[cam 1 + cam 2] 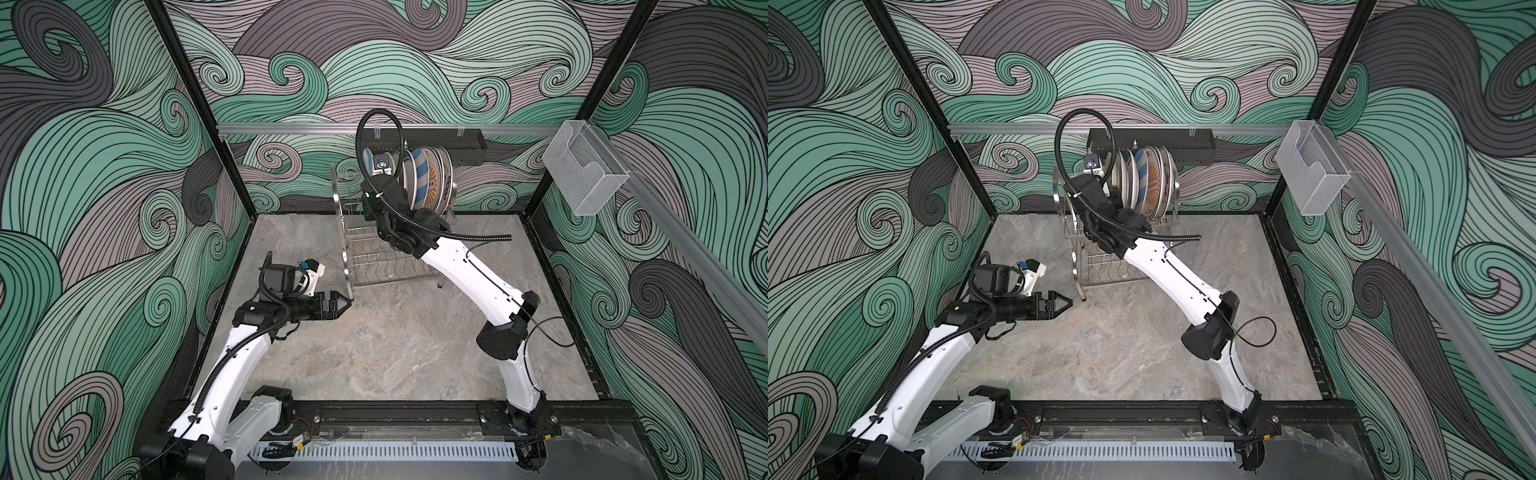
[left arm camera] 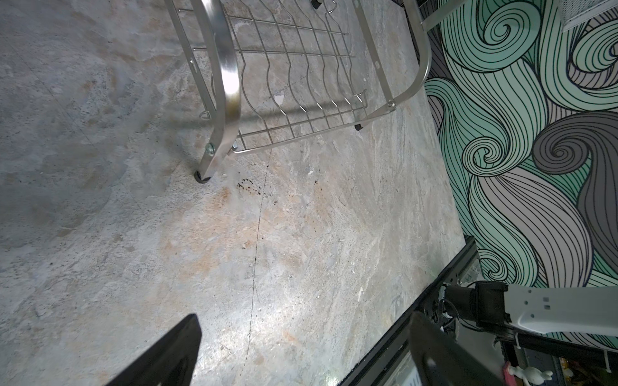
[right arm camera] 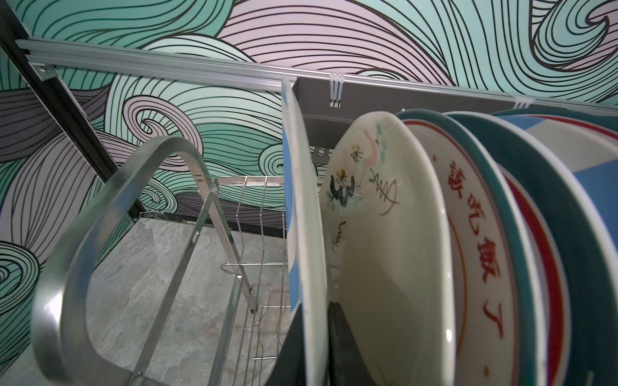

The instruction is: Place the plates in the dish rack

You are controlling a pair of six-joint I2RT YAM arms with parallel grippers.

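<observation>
Plates [image 1: 428, 183]: round, cream, printed with stripes, a sunburst or characters, standing on edge side by side in the upper tier. Dish rack [image 1: 374, 262]: two-tier steel wire, upright, rear centre.

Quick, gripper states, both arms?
Left gripper: open, empty.
Right gripper: jaws straddle the rim of the blue-striped plate in the dish rack; clamped or loose cannot be told.

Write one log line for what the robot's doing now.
right gripper: astride blue-striped plate in dish rack top tier, grip unclear | left gripper: open, empty, beside rack foot | other plates: standing alongside
</observation>
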